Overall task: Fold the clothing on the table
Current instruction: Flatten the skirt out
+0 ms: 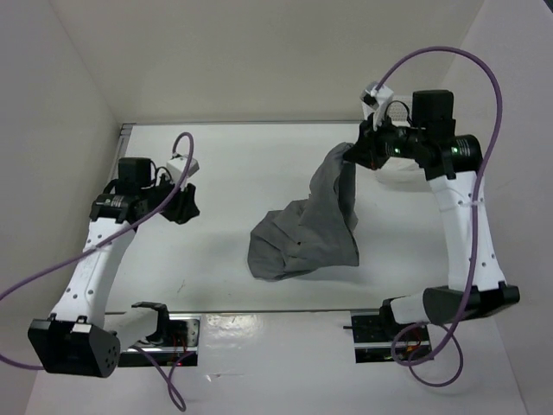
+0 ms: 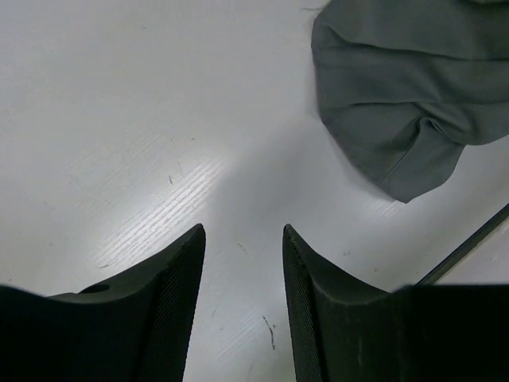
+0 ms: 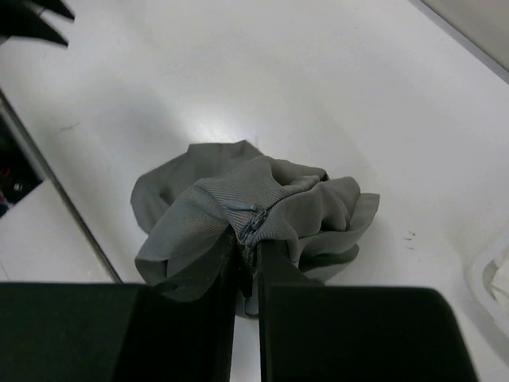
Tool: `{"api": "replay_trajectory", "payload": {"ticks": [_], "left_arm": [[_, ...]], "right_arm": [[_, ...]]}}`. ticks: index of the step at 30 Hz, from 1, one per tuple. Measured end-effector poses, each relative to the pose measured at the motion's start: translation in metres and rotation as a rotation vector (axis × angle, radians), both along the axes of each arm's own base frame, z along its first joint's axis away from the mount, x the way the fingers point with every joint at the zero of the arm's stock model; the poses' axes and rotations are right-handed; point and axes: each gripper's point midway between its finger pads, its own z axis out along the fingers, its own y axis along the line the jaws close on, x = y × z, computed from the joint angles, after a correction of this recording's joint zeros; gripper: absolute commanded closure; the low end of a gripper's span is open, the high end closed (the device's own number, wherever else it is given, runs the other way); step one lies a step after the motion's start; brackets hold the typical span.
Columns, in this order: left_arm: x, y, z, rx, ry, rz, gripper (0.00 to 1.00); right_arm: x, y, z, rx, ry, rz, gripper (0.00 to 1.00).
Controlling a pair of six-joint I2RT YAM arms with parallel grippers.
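Hanging from the right hand (image 3: 248, 245), grey clothing (image 1: 304, 232), its pinched edge hidden.

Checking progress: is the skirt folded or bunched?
Bunched: the right gripper holds the skirt up by one end; the rest lies crumpled on the table.

The clothing (image 1: 302, 238) is soft, matt cloth; the table (image 1: 225, 164) smooth and slightly glossy.
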Motion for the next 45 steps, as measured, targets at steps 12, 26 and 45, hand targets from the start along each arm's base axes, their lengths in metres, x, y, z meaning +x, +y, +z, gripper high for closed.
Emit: {"api": "replay_trajectory", "payload": {"ticks": [12,26,45], "left_arm": [[0.064,-0.063,-0.005,0.082,-0.021,-0.092,0.48],[0.079,-0.248,-0.049,0.201,-0.012,-0.289,0.44],[0.051,-0.341,-0.081,0.369,-0.224,-0.206,0.4]], "right_arm": [[0.151,-0.002,-0.049,0.041,0.174,-0.265,0.99],[0.205,-0.012,-0.118,0.021,0.327,-0.446,0.65],[0.194,-0.203,-0.129,-0.101,0.281,-1.021,0.08]]}}
